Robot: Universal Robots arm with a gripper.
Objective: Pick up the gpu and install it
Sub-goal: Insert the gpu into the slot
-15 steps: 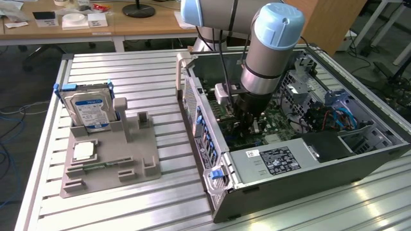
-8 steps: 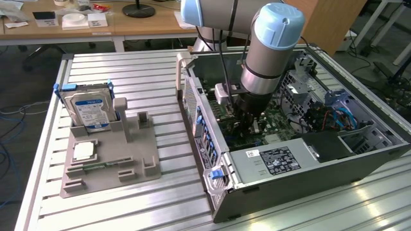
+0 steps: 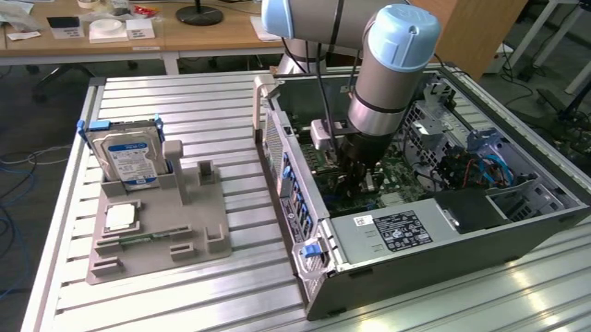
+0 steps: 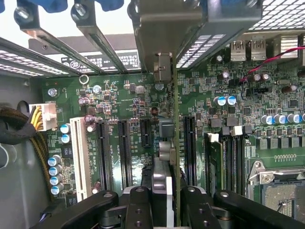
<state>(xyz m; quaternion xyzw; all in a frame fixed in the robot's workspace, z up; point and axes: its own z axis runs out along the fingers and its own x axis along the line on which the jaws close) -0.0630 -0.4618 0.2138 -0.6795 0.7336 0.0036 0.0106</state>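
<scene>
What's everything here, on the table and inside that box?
case: one, grey, open, on the table
motherboard: one, green, inside the case
gpu: one, dark and green, edge-on over the motherboard
hard drive: one, silver, upright in the holder
holder: one, grey, exterior view's left of the case
table: one, silver, slatted
arm: one, grey and blue, reaching into the case
gripper: one, black, shut on the gpu

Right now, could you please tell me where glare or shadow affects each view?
Exterior view: light glares in streaks off the ribbed table near the exterior view's right, and the computer case is dim inside beneath the arm. Wrist view: the slot openings beyond the gpu are washed out white; the motherboard is evenly lit.
</scene>
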